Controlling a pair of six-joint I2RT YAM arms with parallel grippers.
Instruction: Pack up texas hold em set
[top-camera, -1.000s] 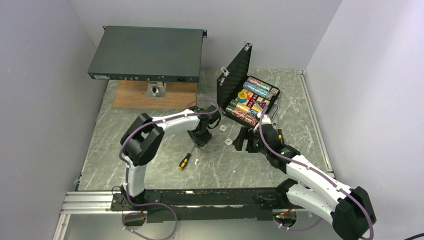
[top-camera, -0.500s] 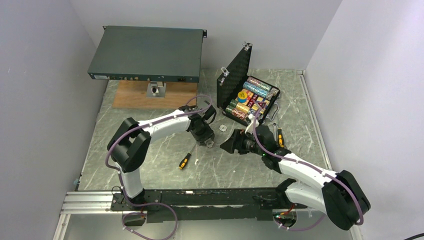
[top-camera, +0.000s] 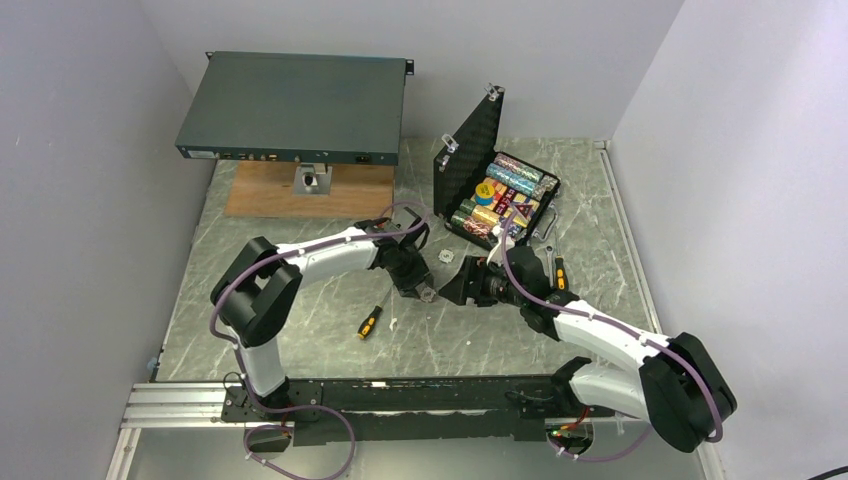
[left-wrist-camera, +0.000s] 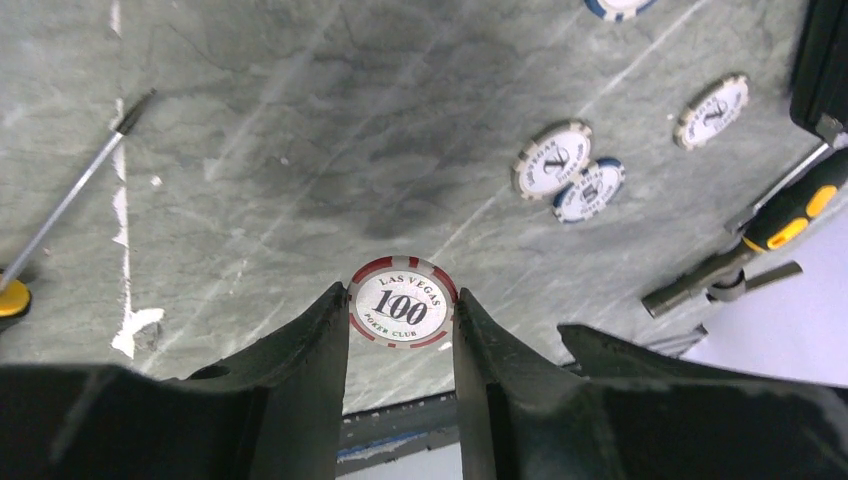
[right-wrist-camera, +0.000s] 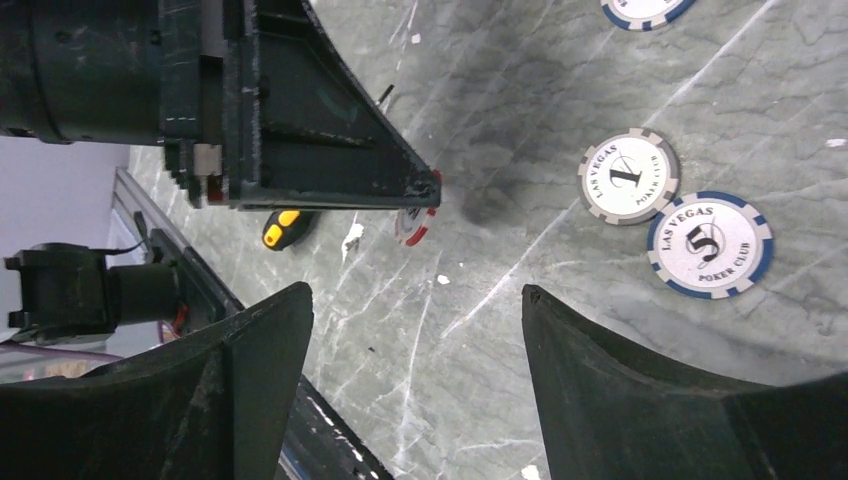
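Grey-green marbled tabletop, plain pale walls, loose chips scattered

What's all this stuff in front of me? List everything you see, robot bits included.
case: one, black, open, far right of the table
chip rows: several, multicoloured, inside the case
red chip: one, red and white, marked 100, between the left gripper's fingers
loose chips: four, whitish or blue-edged, flat on the table
screwdrivers: two, orange and black, one mid-table, one beside the right arm
rack unit: one, dark green, far left
wooden board: one, brown, under the rack unit
table: one, grey-green marble
left gripper: one, black, shut on the red chip
right gripper: one, black, open, facing the left gripper
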